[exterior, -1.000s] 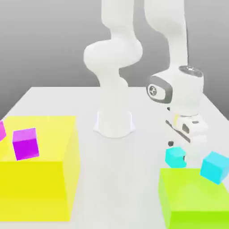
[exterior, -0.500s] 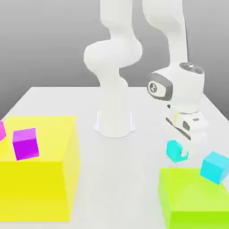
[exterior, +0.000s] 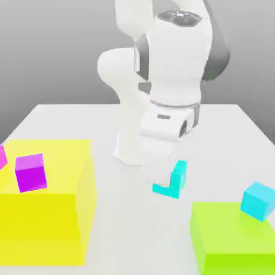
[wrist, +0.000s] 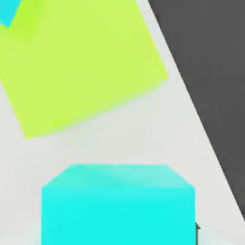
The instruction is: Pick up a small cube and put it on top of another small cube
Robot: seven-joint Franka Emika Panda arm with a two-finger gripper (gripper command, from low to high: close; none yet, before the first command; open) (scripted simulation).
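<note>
The small turquoise cube (exterior: 173,180) hangs tilted above the white table, held under the hand, with my gripper (exterior: 168,179) shut on it. In the hand view the same turquoise cube (wrist: 118,203) sits close up between the fingers. It is in the air between the robot base and the green block, a little to the exterior view's left of that block. A paler sky-blue cube (exterior: 258,200) rests on the big green block (exterior: 231,241), and a corner of that sky-blue cube (wrist: 6,11) shows in the hand view on the green block (wrist: 81,62).
A big yellow block (exterior: 53,220) stands at the exterior view's left with a purple cube (exterior: 30,172) on it and a magenta cube (exterior: 2,157) at the picture's edge. The robot base (exterior: 131,147) stands behind. The table edge (wrist: 191,105) runs past the green block.
The hand has swung toward the exterior view's left and turned, carrying the turquoise cube away from the green block's corner. The sky-blue and purple cubes have not moved.
</note>
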